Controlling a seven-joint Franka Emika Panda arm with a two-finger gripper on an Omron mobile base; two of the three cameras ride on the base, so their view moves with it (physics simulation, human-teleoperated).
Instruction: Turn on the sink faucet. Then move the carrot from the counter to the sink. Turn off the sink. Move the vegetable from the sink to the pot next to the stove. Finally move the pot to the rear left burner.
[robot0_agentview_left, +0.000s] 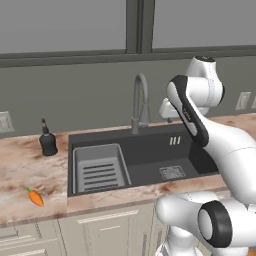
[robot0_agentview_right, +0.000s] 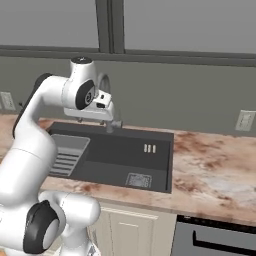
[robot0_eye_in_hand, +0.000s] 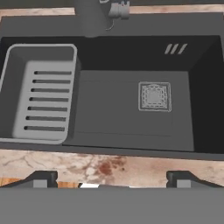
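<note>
The arm bends over the sink (robot0_agentview_left: 145, 150), elbow high, hand near the faucet (robot0_agentview_left: 140, 102) at the frame's upper middle. In the hand view the gripper (robot0_eye_in_hand: 112, 180) looks down into the basin, fingertips (robot0_eye_in_hand: 41, 179) wide apart, holding nothing. The carrot (robot0_agentview_left: 35, 197) lies on the table (robot0_agentview_left: 25, 170) at lower left. The arm covers the sink's right rim in the left base view.

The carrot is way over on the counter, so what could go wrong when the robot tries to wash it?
1. The carrot lies near the counter's front edge, far left of the arm; a clumsy grab might nudge it off.
2. The faucet stands close beside the arm, so a wide swing could bump it.
3. The open fingers hover over the sink, holding nothing.
</note>
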